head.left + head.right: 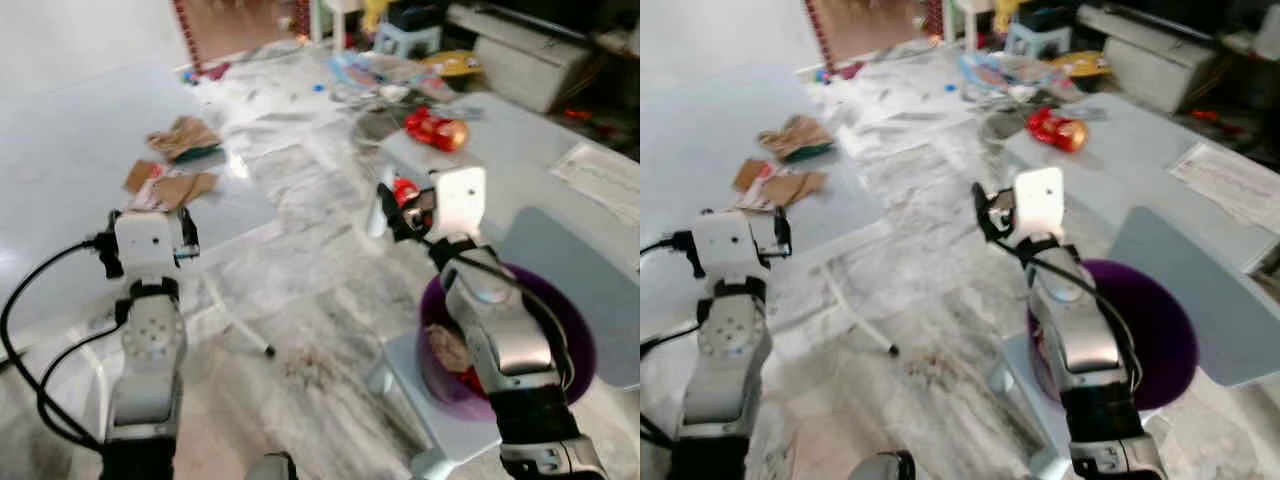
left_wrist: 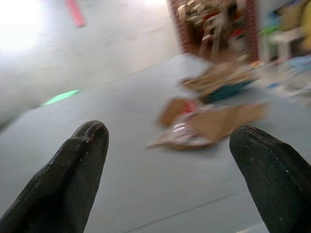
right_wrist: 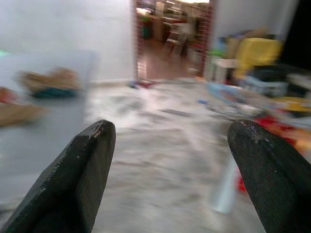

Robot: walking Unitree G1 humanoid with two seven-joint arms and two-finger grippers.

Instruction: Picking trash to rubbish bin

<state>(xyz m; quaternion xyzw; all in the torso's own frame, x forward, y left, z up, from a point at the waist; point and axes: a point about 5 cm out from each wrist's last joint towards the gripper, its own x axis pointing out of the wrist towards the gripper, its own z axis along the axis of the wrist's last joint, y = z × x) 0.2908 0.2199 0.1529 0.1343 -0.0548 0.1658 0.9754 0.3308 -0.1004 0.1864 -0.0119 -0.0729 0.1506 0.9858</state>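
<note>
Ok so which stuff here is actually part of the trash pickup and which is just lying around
Part of the job:
- cardboard scraps on the grey table
- crumpled brown paper
- red wrapper on the low table
- purple bin
- left gripper, right gripper, both open

Lying about:
- printed sheet
- blue stool
- white table leg

Open marble floor [image 1: 300, 260] runs up the middle of the frame between both arms. Cardboard scraps [image 1: 172, 185] litter the grey table [image 1: 60, 190] at upper left. A low grey table [image 1: 540, 150] with a red wrapper [image 1: 435, 130], perhaps foil, blocks the upper right; the purple bin [image 1: 570, 340] fills the lower right.
</note>
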